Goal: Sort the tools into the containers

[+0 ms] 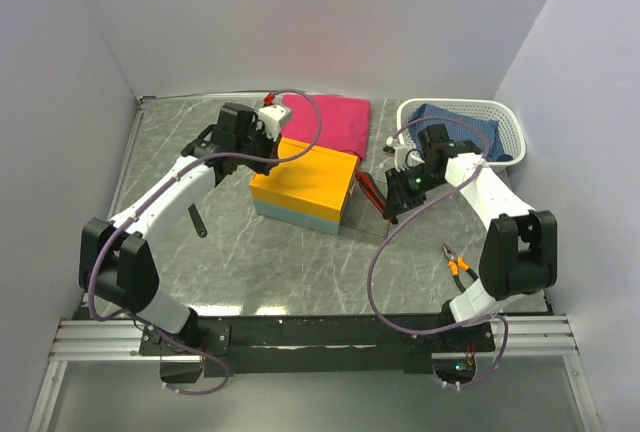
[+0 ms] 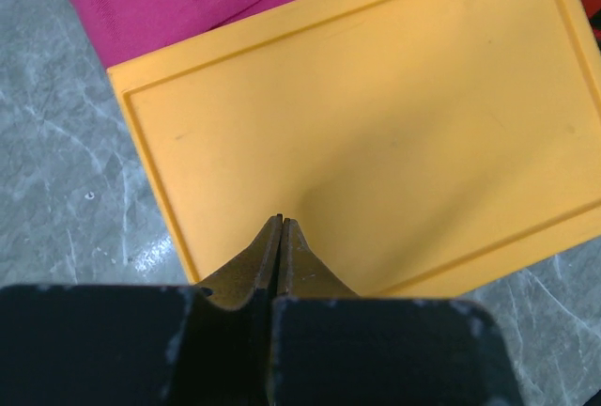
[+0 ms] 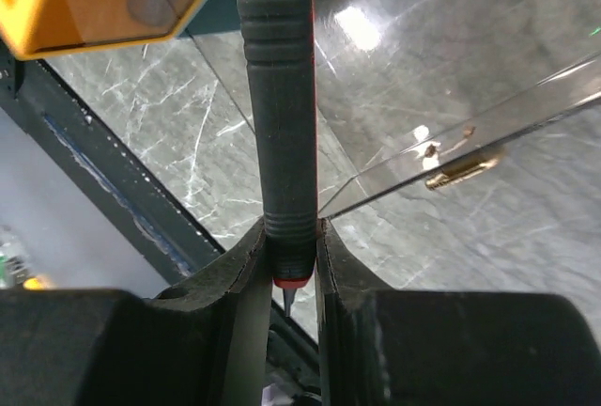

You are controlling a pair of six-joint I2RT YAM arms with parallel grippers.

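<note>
Orange-topped box (image 1: 305, 184) lies under our left gripper (image 2: 282, 222), jaws pressed together; our right gripper (image 3: 289, 233) pinches a red-and-black tool handle (image 3: 277, 96); white basket (image 1: 513, 133) holds a blue cloth (image 1: 455, 120).

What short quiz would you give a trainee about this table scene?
1. True or false: the left jaws are shut and empty, over the yellow box.
2. Fill in: the blue cloth lies in the white ____.
3. What do the right jaws grip? A) yellow box B) blue cloth C) black-and-red tool
Key: 1 true; 2 basket; 3 C.
</note>
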